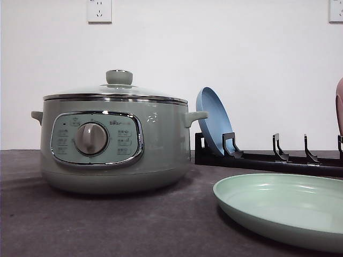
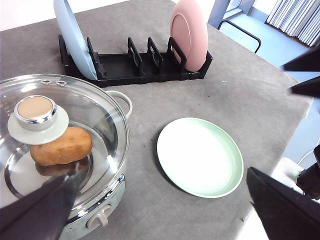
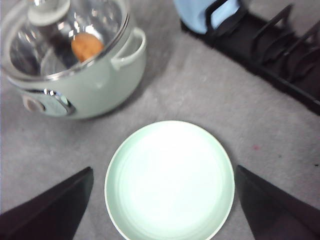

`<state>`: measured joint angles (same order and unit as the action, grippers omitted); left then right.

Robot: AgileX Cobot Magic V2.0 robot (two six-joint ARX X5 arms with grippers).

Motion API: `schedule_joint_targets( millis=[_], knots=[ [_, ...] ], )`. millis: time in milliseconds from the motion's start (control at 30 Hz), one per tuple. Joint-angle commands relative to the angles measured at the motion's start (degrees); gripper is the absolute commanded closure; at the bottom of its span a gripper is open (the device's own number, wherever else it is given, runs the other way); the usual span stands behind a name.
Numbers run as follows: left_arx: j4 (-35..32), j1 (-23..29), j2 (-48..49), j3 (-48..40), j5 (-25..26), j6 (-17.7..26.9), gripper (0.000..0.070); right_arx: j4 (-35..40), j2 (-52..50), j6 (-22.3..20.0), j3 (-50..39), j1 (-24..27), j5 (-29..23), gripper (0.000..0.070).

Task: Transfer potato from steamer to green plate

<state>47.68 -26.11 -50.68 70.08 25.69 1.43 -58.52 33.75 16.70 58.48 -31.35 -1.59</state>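
No step of the transfer is complete: the smooth orange-brown oblong potato (image 2: 61, 146) lies inside the round sage-green electric steamer (image 1: 115, 144), under its closed glass lid (image 2: 60, 130). In the left wrist view its long axis runs 2 to 8 o'clock. You must remove the lid first. The shallow mint-green plate (image 3: 170, 181) waits bare on the bench. Both hands (image 2: 165, 207) (image 3: 162, 200) are spread apart.

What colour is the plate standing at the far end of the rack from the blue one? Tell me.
Pink: the plate stands upright in the black rack, clearest in the left wrist view.
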Motion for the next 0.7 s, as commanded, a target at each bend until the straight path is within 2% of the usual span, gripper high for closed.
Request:
schedule_joint_targets(
  millis=[0,167,267,667],
  knots=[
    [-0.6,-0.3,-0.4,1.1,0.3,0.3,0.0,-0.1,-1.7,0.9,0.9,0.0,0.1,0.0092],
    [0.4,-0.3,-1.1,1.3,0.2,-1.0,0.0,-0.3,-5.3,3.7,0.9,0.0,3.3,0.0082],
    [2.5,-0.3,-2.9,2.7,-2.1,-1.0,0.0,-0.3,-5.5,3.9,0.9,0.0,4.8,0.0082],
    [14.7,-0.3,-21.3,19.8,-12.9,-0.2,0.0002,3.4,-5.4,3.3,0.9,0.0,4.8,0.0082]
  ],
)
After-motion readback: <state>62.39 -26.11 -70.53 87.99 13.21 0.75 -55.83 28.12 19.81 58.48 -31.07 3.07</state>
